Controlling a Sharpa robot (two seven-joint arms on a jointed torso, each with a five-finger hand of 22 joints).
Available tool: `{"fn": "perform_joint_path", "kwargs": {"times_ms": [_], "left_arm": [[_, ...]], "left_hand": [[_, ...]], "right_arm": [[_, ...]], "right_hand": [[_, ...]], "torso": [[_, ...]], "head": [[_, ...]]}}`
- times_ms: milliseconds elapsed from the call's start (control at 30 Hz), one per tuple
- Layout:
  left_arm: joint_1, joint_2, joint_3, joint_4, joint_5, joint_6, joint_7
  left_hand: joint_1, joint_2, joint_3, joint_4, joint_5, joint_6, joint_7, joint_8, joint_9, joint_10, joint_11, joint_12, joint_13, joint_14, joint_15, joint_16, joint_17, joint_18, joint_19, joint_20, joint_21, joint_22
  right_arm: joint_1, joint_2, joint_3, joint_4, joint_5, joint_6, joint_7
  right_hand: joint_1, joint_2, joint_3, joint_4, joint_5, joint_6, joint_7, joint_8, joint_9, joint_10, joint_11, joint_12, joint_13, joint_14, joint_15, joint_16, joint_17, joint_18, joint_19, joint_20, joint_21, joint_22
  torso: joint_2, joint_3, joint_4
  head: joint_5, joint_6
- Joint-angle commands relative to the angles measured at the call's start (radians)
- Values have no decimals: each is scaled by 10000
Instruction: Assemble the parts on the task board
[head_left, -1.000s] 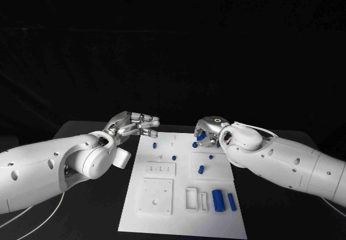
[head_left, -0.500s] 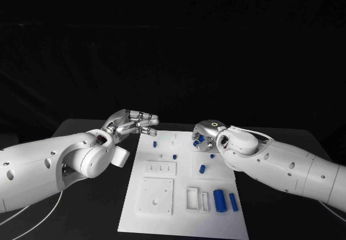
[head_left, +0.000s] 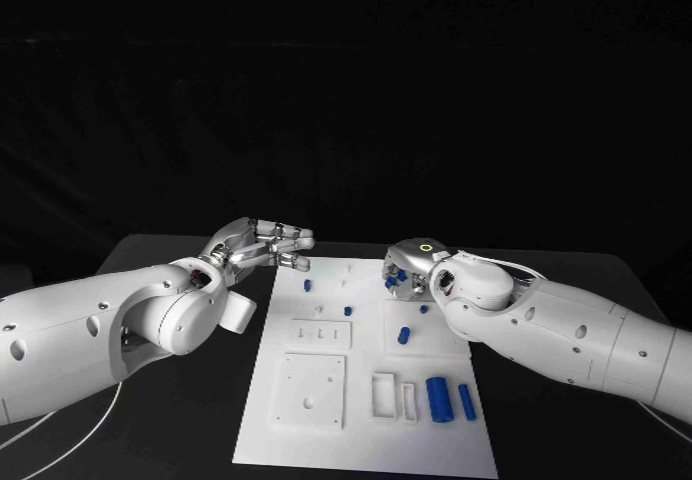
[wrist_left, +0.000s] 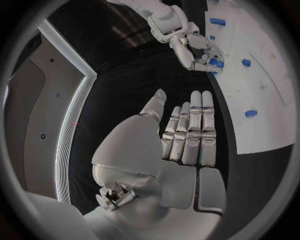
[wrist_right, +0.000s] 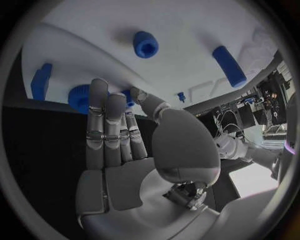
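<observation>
The task board (head_left: 325, 405) is showing plain white against the black table (head_left: 562, 420), and some of the small parts (head_left: 436, 400) lying on the board are showing solid blue, as is the round part (wrist_right: 145, 44) in the right wrist view. Both hands, the left hand (head_left: 270, 246) beside the board's far left corner and the right hand (head_left: 410, 266) over its far right edge, are showing silver, each on a white arm.

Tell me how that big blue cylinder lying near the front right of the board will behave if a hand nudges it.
The big blue cylinder lies on its side on the flat task board, so a sideways push would probably roll it, perhaps into the slimmer blue piece beside it. It looks like solid plastic: likely stiff and light. Its smooth surface may slip in a loose pinch.
</observation>
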Motion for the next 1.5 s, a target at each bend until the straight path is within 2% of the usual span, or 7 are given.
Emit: {"fn": "perform_joint_path", "kwargs": {"times_ms": [33, 233, 567, 800, 1100, 1267, 1500], "left_arm": [[33, 14, 10, -2, -55, 106, 29], [34, 9, 9, -16, -55, 111, -2], [34, 27, 9, -96, -55, 95, -44], [34, 73, 10, -122, -56, 77, -51], [35, 142, 10, -108, -64, 68, -57], [35, 172, 10, -111, -66, 69, -62], [35, 194, 10, -123, -77, 64, -66]], "left_hand": [[-67, 11, -57, 2, 4, -64, 0, 35, 13, -79, -3, 35, 10, -64, 17, -34, -16, -35, -48, 44, 13, -9], [-68, 4, -68, 11, 0, -72, 3, 33, 12, -98, 2, 34, 10, -59, 17, -32, -14, -33, -42, 45, 18, -24], [-49, 3, -67, 8, -3, -88, 6, 34, 12, -120, 6, 35, 11, -55, 17, -28, -13, -30, -36, 45, 24, -35], [-31, 10, -57, 1, 12, -107, 6, 32, 11, -121, 6, 36, 10, -59, 16, -31, -14, -29, -36, 44, 27, -41], [-21, 8, -54, -8, 18, -99, 8, 34, 12, -124, 8, 35, 10, -57, 16, -31, -15, -28, -38, 44, 32, -45], [-21, 8, -54, -8, 18, -99, 8, 34, 12, -124, 8, 35, 10, -57, 16, -31, -15, -28, -38, 44, 32, -45], [-17, 13, -48, -26, 25, -108, 10, 33, 11, -123, 6, 37, 11, -59, 16, -36, -17, -27, -46, 43, 48, -53]], "right_arm": [[-60, 3, -42, 24, -380, 80, -131], [-63, -13, -43, 95, -486, -522, -277], [-41, 7, -33, 401, -624, -1121, -769], [22, 422, -24, 202, -739, -1330, -1076], [66, 1005, -12, -114, -942, -1759, -1470], [100, 1171, 21, -195, -1002, -1957, -1593], [122, 1300, 56, -256, -1052, -2273, -1720]], "right_hand": [[10, 169, 82, 45, -115, 248, -66, 4, 85, 275, -101, 73, 31, 7, -133, 105, 2, -66, 10, -116, 4, 96], [167, 361, 380, 12, -335, 886, -221, 0, 360, 1005, -327, 80, 79, 6, -306, 113, -86, -186, -40, -298, 168, 460], [182, 238, 668, 26, -492, 908, -241, -15, 635, 1084, -347, 86, 84, 20, -329, 203, -330, -203, -142, -339, 234, 1081], [232, 230, 534, 73, -552, 912, -245, -18, 660, 1087, -357, 86, 83, 2, -338, 262, -436, -219, -103, -348, 108, 1301], [254, 208, 564, 86, -574, 943, -250, -20, 650, 1101, -360, 88, 81, -33, -351, 370, -585, -210, 45, -359, -301, 1859], [249, 185, 591, 89, -581, 939, -249, -20, 633, 1093, -357, 83, 77, -32, -350, 381, -603, -206, 59, -358, -395, 1984], [266, 141, 657, 116, -579, 942, -250, -17, 605, 1094, -353, 81, 74, -35, -353, 381, -641, -197, 115, -362, -545, 2174]], "torso": [[67, 5, 39], [108, 3, 45], [165, -10, 26], [219, -22, 92], [250, -26, 102], [277, -65, 150], [303, -48, 135]], "head": [[-22, 38], [7, 83], [80, 250], [98, 382], [145, 445], [136, 495], [205, 489]]}}
